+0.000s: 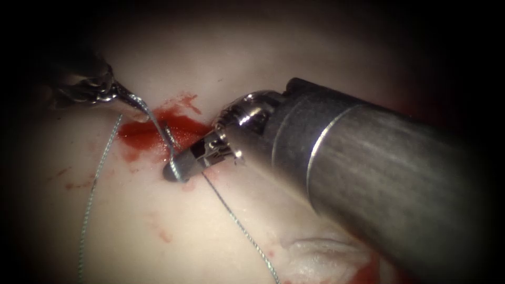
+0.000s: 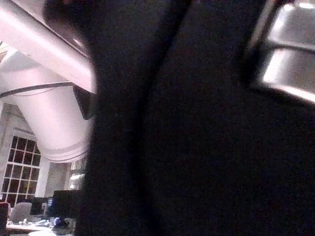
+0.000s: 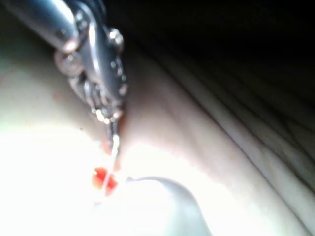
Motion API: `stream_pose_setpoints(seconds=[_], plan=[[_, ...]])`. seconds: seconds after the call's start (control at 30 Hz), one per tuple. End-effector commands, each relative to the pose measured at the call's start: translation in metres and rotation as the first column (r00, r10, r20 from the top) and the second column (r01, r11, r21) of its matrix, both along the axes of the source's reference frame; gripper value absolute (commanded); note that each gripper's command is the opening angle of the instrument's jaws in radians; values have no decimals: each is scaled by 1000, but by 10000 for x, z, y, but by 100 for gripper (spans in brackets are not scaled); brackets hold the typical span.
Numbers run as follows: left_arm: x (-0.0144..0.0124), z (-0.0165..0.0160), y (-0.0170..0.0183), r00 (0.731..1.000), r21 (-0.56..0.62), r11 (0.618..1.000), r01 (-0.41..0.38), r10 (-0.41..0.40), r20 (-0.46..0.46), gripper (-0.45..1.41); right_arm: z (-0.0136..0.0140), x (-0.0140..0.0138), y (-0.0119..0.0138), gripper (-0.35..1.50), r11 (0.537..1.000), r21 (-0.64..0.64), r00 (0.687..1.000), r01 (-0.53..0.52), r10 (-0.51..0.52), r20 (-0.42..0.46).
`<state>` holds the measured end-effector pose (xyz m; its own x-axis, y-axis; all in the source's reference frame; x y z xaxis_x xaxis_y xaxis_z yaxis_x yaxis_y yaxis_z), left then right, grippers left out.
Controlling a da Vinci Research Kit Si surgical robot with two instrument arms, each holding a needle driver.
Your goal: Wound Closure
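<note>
Right arm's shaft crosses nearest the lens, slanting down from the right; its end effector (image 1: 181, 169) lies low over the tissue (image 1: 221, 63), the thread (image 1: 239, 223) looped over its jaws just beside the red fluid (image 1: 158, 131) at the cut. Left end effector (image 1: 134, 101), entering from the upper left, pinches a thin bright strand, needle or thread, cannot tell which. Thread handling appears under way; any further pull calls for the left grip staying firm.

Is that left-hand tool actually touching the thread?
Touching. In the endoscope view the left tool has its fingers closed on the thread, which runs taut from its tip down to the right tool over the red fluid.
</note>
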<state>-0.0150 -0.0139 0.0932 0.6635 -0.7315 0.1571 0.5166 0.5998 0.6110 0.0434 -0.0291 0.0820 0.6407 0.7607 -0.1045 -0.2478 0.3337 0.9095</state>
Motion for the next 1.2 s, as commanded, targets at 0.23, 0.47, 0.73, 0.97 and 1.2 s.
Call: stream_pose_setpoints(seconds=[0.23,0.47,0.73,0.97,1.2], plan=[[-11,-7,7,1000,8,1000,10,-10,-5,-45,-10,23,11,-35,999,-30,999,40,-41,-24],[-5,-6,8,998,3,1000,-18,18,-57,-45,-17,39,25,-35,960,-61,956,272,-262,135],[17,5,-2,979,44,997,-64,71,-190,-45,-18,41,28,-35,976,-131,985,173,-173,12],[27,25,-25,947,127,984,-126,157,-279,-45,-18,27,34,-35,995,32,976,-91,96,-197],[22,37,-29,944,127,985,-114,148,-296,-45,-13,12,43,-35,973,134,950,-189,215,-226]])
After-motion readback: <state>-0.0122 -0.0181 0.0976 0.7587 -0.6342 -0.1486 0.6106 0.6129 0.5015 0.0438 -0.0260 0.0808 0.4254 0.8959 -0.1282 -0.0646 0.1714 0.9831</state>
